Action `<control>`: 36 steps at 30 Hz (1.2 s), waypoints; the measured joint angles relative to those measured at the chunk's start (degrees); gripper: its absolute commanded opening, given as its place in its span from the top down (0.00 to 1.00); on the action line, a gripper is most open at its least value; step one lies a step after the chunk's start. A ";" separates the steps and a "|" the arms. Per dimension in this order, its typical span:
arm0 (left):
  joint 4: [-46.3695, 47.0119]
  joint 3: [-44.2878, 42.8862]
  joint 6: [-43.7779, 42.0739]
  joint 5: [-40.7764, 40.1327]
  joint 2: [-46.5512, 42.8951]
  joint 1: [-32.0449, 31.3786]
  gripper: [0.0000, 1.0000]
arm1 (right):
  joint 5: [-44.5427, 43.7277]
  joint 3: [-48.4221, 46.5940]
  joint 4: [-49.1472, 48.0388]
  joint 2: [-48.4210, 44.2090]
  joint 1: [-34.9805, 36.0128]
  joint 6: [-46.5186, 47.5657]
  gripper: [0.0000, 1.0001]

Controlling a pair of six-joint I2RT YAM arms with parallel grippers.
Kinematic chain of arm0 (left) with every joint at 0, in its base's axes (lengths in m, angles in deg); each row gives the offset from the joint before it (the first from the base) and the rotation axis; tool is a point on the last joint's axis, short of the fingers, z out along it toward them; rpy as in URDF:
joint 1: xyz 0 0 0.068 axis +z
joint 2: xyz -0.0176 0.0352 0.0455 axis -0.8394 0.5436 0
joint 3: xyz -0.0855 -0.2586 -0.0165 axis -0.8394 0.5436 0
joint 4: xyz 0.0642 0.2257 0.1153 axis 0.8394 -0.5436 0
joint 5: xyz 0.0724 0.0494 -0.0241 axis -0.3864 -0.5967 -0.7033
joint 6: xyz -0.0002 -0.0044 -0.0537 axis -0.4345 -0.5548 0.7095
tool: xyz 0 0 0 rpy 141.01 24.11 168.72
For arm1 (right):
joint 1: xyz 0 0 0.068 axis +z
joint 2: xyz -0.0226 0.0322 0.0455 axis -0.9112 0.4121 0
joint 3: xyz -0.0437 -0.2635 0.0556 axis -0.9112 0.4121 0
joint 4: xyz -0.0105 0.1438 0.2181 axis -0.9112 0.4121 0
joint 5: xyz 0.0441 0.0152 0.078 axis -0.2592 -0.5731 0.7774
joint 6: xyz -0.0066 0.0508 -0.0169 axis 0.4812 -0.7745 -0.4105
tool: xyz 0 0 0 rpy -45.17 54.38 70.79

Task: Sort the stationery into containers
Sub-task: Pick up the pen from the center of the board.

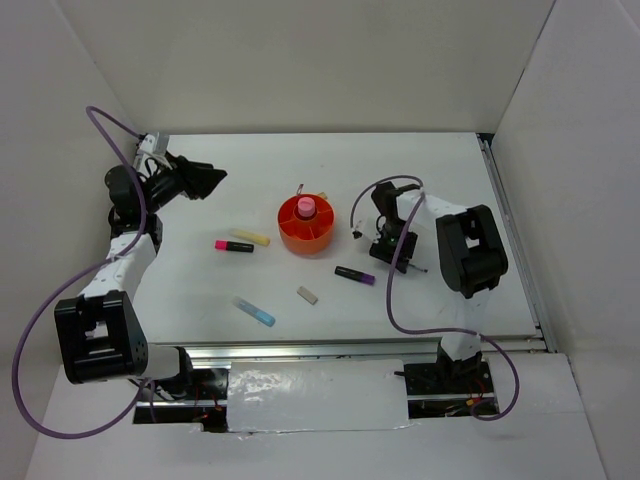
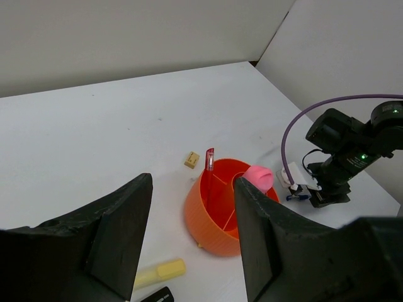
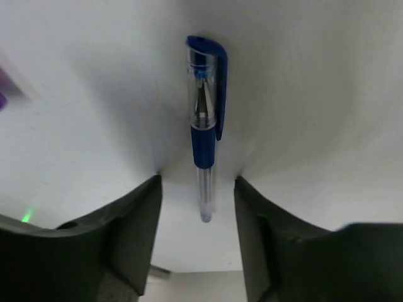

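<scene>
White table (image 1: 200,290), white walls all round. Your right gripper (image 3: 198,181) is down at the surface with its jaws parted, not clamped. The thin blue pen (image 3: 204,126) lies flat between its fingers. Your left gripper (image 1: 212,183) hangs at the far left, spread wide and holding nothing. The orange organizer (image 1: 300,238) sits mid-table, the pink cylinder (image 1: 306,207) standing in it and a red pen (image 2: 210,165) upright in a compartment. Loose on the table you have the yellow highlighter (image 1: 250,238), pink-black marker (image 1: 234,245), light blue marker (image 1: 255,312), eraser (image 1: 307,294) and purple-black marker (image 1: 355,275).
</scene>
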 measured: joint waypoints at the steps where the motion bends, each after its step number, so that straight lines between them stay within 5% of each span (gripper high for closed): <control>1: -0.22 0.00 -0.02 0.00 -0.07 0.04 0.33 | 0.04 -0.61 0.79 0.28 0.00 -0.48 0.40; 11: -0.96 1.27 -0.17 0.00 -0.92 0.94 0.34 | 2.58 -13.79 4.24 4.63 1.14 -7.67 0.46; 23: -1.88 2.36 -0.28 0.02 -1.88 2.54 0.33 | 4.15 -14.62 7.06 8.09 4.79 -9.57 0.51; 36: -2.93 2.49 -1.55 0.02 -2.14 3.19 0.34 | 2.23 -17.42 7.72 10.58 5.09 -10.40 0.76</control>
